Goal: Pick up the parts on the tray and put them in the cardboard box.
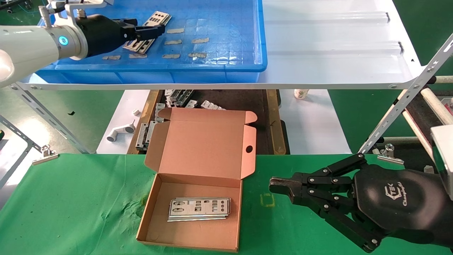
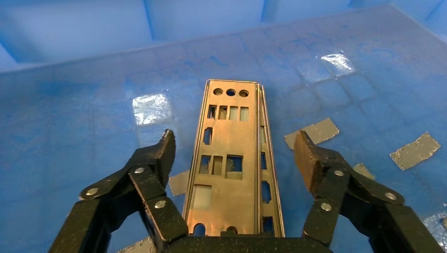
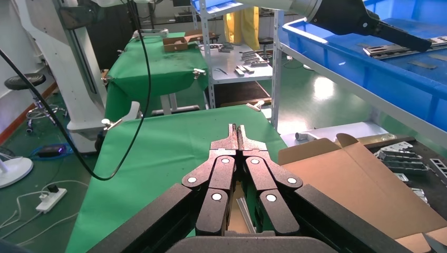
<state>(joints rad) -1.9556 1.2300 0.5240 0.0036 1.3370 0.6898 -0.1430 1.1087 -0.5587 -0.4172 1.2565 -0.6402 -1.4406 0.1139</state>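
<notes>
Fingers of the left gripper (image 2: 234, 153) stand spread either side of a plate (image 2: 232, 163) in the blue tray (image 1: 226, 67), apparently lined up to grasp it for the cardboard box (image 1: 198, 184), while the right gripper (image 1: 279, 187) hovers closed and empty above the bench.

Tray (image 1: 212, 67) sitting at upper left, parts (image 1: 155, 19) lying inside. Cardboard box (image 1: 201, 148) resting below centre, holding more parts.

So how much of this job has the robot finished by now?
Partly done. A small stack of parts already lies in the cardboard box. The left gripper hangs open over the next plates in the blue tray, none gripped yet. Those remain to move. The right gripper sits shut beside the box.
</notes>
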